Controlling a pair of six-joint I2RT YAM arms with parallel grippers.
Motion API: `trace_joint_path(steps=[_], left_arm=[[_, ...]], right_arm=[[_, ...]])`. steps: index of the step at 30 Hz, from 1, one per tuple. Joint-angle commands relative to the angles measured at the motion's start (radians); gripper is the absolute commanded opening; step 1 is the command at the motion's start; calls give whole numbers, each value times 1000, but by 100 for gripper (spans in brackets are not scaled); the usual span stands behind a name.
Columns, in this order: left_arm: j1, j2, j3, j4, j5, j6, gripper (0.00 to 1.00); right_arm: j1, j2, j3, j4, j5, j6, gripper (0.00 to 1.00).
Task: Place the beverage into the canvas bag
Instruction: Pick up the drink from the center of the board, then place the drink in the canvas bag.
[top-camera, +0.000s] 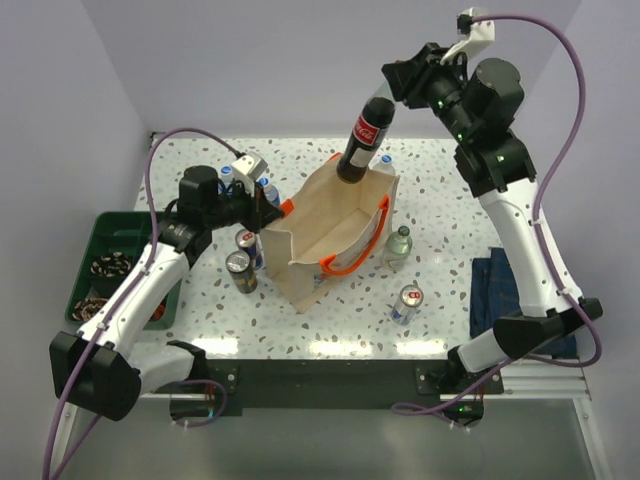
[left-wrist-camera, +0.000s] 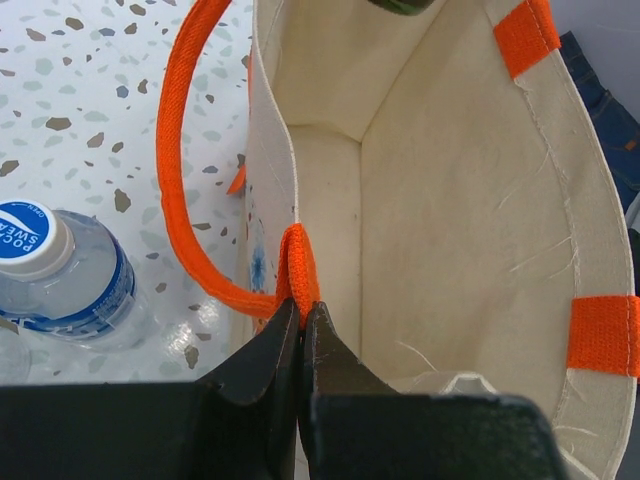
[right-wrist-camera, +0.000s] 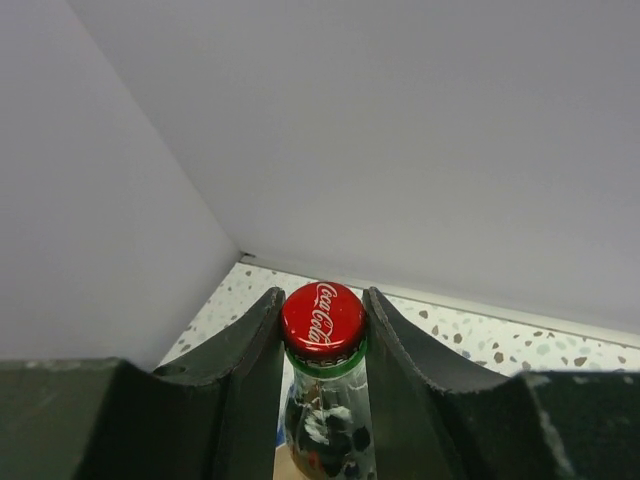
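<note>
The beige canvas bag (top-camera: 320, 235) with orange handles stands open mid-table. My left gripper (top-camera: 268, 212) is shut on its far orange handle (left-wrist-camera: 298, 262) at the bag's left rim; the left wrist view looks into the bag's empty inside (left-wrist-camera: 440, 200). My right gripper (top-camera: 392, 88) is shut on the red cap (right-wrist-camera: 322, 318) of a dark Coca-Cola bottle (top-camera: 362, 140). It holds the bottle tilted above the bag's far opening, with the bottle's base at the rim.
Two cans (top-camera: 242, 265) stand left of the bag, a water bottle (left-wrist-camera: 60, 270) beside them. A clear bottle (top-camera: 398, 247) and a can (top-camera: 407, 303) stand right of the bag. A green tray (top-camera: 110, 262) sits far left, a blue cloth (top-camera: 500, 290) right.
</note>
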Motion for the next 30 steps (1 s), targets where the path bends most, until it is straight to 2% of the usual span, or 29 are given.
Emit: trace_joint_path(steps=[1,15,30], left_arm=[[-13,4,42,110,17,-18,0],[-13,-22,60,90,-19,-23,0],[-14,-12,71,93,-28,-51,0]], right_arm=[[25,-46,46,278,-44,60,0],[45,-63,-98,212,94,-110,0],[84,-69,-235,292,246,-274,0]])
